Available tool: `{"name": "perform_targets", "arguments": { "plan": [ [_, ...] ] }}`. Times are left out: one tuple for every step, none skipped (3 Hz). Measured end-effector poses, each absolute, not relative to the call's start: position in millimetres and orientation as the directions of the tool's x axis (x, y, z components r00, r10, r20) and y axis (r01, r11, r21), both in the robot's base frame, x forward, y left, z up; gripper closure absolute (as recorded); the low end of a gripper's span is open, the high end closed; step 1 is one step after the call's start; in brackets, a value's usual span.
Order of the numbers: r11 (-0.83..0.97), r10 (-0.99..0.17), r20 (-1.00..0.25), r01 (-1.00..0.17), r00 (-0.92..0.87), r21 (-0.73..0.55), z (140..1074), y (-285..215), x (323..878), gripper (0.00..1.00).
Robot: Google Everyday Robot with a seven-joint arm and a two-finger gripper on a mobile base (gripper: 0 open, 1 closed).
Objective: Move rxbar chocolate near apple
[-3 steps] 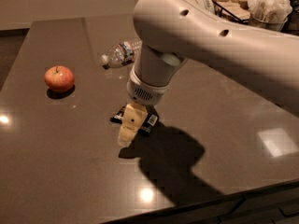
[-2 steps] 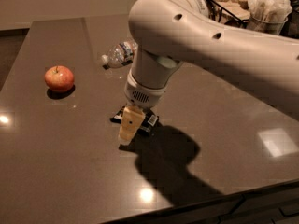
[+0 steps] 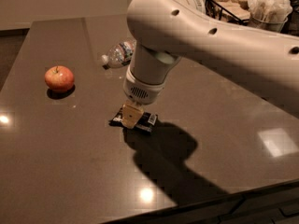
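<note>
The gripper point(image 3: 132, 117) is lowered onto the snack bar point(image 3: 148, 121), which lies flat on the dark table point(image 3: 219, 101), a little in front of the middle. The gripper is held straight down from above, most likely because a flat wrapper of this kind can only be taken from the top. The middle of the bar is covered by the gripper and both ends, the right one with a white label, are seen. Whether the bar is already grasped or the gripper is only placed over it cannot be told from this view, since the arm hides the contact. The apple point(image 3: 59, 78) stands upright at the left side of the table, well apart from the bar, so the task is judged to be at its early stage: the bar is not yet near the apple. A clear plastic bottle point(image 3: 119, 54) lies on its side behind the arm, near the far edge; it is not part of the task. For the next step, a firm hold on the thin bar is needed, and then a move to the left towards the apple, where the bar must be put down just beside it without it being pushed.
</note>
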State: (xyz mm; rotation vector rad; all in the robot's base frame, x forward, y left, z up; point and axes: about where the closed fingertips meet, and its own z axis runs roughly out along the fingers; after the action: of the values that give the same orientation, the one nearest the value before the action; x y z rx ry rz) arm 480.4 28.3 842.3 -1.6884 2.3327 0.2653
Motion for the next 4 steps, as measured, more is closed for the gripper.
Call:
{"name": "perform_targets", "arguments": {
  "plan": [
    [0.305,-0.906,-0.312,-0.952,-0.286,-0.011,857,34,492,0.88],
    [0.278,-0.914,-0.318,-0.960,-0.253,-0.034,871,47,512,1.00],
    [0.246,-0.920,-0.323,-0.968,-0.220,-0.040,881,63,536,1.00],
    [0.209,-0.925,-0.332,-0.977,-0.187,-0.033,886,83,558,1.00]
  ]
}}
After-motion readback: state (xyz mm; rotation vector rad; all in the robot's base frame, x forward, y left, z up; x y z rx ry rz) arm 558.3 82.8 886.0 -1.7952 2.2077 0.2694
